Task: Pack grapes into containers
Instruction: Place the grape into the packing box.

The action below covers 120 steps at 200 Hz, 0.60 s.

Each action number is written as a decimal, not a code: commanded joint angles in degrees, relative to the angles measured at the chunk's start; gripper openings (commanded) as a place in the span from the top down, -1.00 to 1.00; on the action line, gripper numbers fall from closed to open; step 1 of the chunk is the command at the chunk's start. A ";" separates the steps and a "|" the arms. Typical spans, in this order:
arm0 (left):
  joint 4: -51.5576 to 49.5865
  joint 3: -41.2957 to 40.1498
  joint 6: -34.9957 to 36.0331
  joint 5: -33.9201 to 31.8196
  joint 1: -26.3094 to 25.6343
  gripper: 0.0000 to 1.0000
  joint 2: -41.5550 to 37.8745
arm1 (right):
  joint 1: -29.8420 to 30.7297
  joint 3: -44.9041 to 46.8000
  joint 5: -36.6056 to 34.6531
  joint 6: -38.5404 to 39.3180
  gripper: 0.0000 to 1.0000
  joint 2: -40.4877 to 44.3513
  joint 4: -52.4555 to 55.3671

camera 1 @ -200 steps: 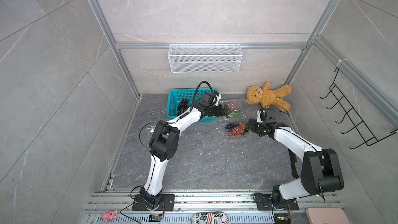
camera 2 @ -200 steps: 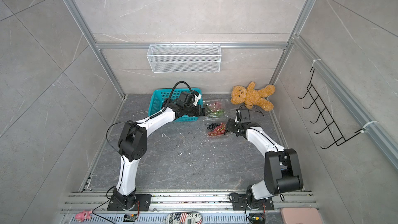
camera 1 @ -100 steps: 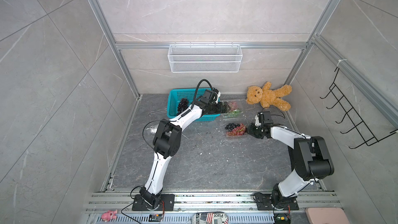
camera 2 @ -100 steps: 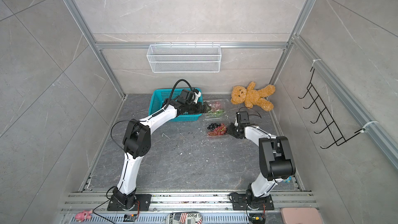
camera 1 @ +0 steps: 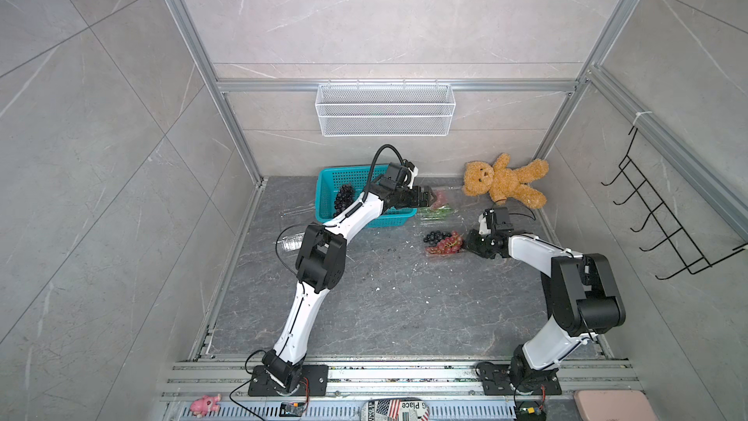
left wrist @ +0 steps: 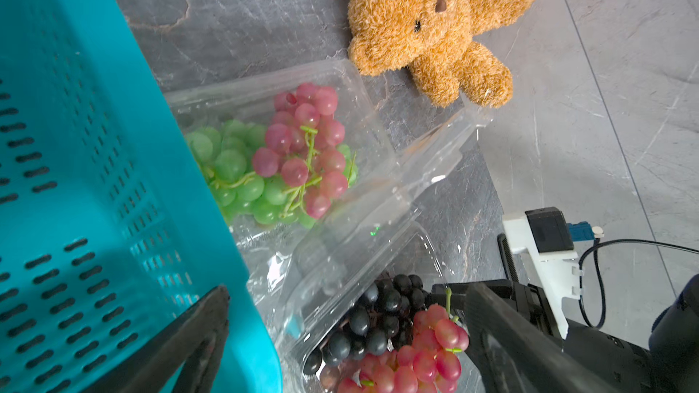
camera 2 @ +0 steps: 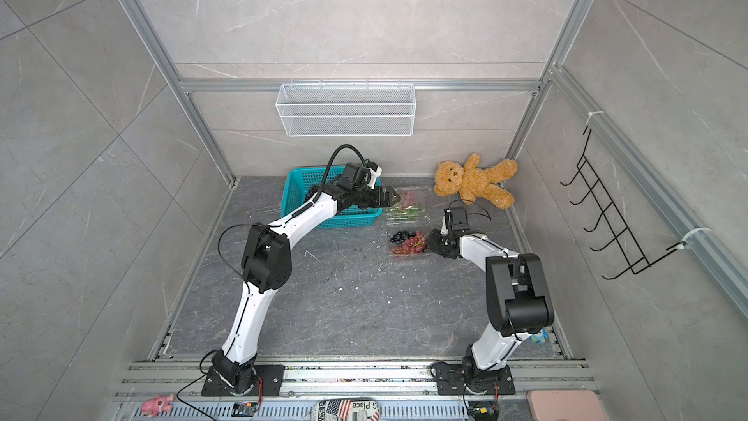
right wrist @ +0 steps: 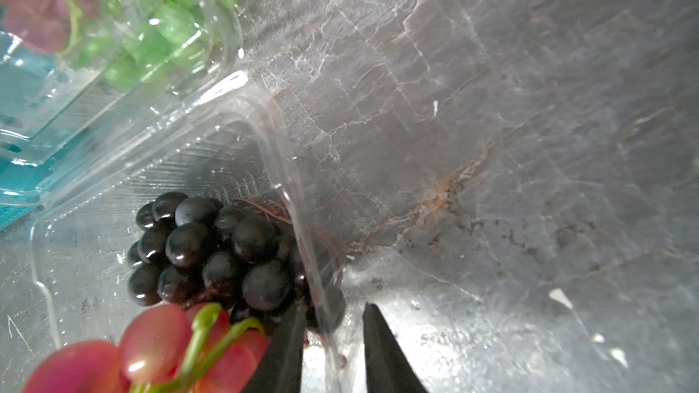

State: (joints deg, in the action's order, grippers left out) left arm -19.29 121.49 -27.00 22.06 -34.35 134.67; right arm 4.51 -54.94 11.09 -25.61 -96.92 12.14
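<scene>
Left arm (camera 1: 360,212) hides part of basket (camera 1: 325,196) in both top views; right wrist view: green grapes (right wrist: 170,24) blurred, red grapes (right wrist: 151,349) edge-cropped.

I have the basket (camera 1: 324,196) at the back of the desk (camera 1: 404,309), left of centre, with one bunch (camera 1: 344,198) in it. The far container (left wrist: 234,94) lies just to its right, with grapes (left wrist: 272,160) inside. The near container (camera 1: 445,255) lies before it and holds two bunches (camera 1: 443,241). The bear (camera 1: 502,182) lies in the back right corner. My right end effector (right wrist: 334,308) straddles the near container's right wall.
</scene>
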 commanded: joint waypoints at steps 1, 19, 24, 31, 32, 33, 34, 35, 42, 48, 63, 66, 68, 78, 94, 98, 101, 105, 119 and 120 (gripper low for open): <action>-0.70 2.23 1.70 2.32 0.16 -0.99 1.40 | -0.29 -1.31 0.60 1.43 0.37 -0.78 0.29; -0.40 2.94 1.96 3.09 0.10 -0.99 1.89 | -0.24 -1.31 0.60 1.44 0.34 -0.65 0.34; -0.44 3.32 1.99 3.45 0.15 -0.99 2.07 | -0.27 -1.34 0.67 1.44 0.33 -0.63 0.32; -0.49 3.75 2.08 3.87 0.14 -0.99 2.19 | -0.25 -1.40 0.68 1.44 0.32 -0.63 0.34; -0.53 3.84 2.11 3.86 0.15 -0.99 2.18 | -0.23 -1.40 0.68 1.44 0.32 -0.63 0.34; -0.51 3.93 2.12 3.95 0.15 -0.99 2.22 | -0.26 -1.36 0.73 1.48 0.31 -0.63 0.34; -0.45 3.93 2.12 4.00 0.16 -0.99 2.20 | -0.23 -1.38 0.71 1.46 0.31 -0.59 0.34; -0.43 3.97 2.13 4.02 0.16 -0.99 2.23 | -0.26 -1.43 0.70 1.45 0.31 -0.57 0.38; -0.25 4.01 2.20 4.17 0.16 -0.99 2.16 | -0.25 -1.49 0.75 1.44 0.30 -0.43 0.35; -0.01 4.00 2.31 4.37 0.01 -0.99 1.89 | -0.23 -1.49 0.79 1.44 0.29 -0.38 0.37; 0.99 3.97 2.38 5.50 -0.01 -0.99 1.57 | -0.21 -1.58 0.78 1.35 0.27 -0.11 0.51; 1.18 3.98 2.34 5.67 -0.09 -0.99 1.55 | -0.23 -1.65 0.83 1.28 0.26 -0.03 0.51; 1.29 4.01 2.31 5.77 -0.15 -0.99 1.49 | -0.21 -1.66 0.83 1.27 0.26 -0.02 0.51; 1.36 4.55 2.61 6.07 -0.42 -0.99 1.48 | -0.22 -1.70 0.78 1.17 0.24 0.28 0.65; 1.19 5.52 2.87 6.83 -0.87 -0.99 1.56 | -0.36 -2.10 0.94 1.00 0.20 0.65 0.96; 1.30 5.66 2.84 6.93 -0.97 -0.99 1.56 | -0.24 -2.22 1.01 1.00 0.18 0.79 1.06; 1.40 5.75 2.89 7.08 -1.10 -0.99 1.49 | -0.26 -2.27 1.03 1.00 0.17 0.83 1.10; 1.56 5.77 2.88 7.37 -1.27 -0.99 1.47 | -0.27 -2.32 1.12 1.00 0.16 1.04 1.24; 2.18 5.77 2.92 8.07 -1.57 -0.99 1.06 | -0.40 -2.53 1.29 0.82 0.10 1.74 1.59; 2.21 5.77 2.92 8.12 -1.59 -0.99 1.09 | -0.44 -2.49 1.30 0.82 0.10 1.83 1.62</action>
State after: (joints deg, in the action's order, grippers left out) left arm -19.22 124.84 -25.74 27.03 -34.94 136.11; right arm 4.45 -55.83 11.62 -25.23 -97.01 12.21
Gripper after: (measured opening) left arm 0.994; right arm 0.429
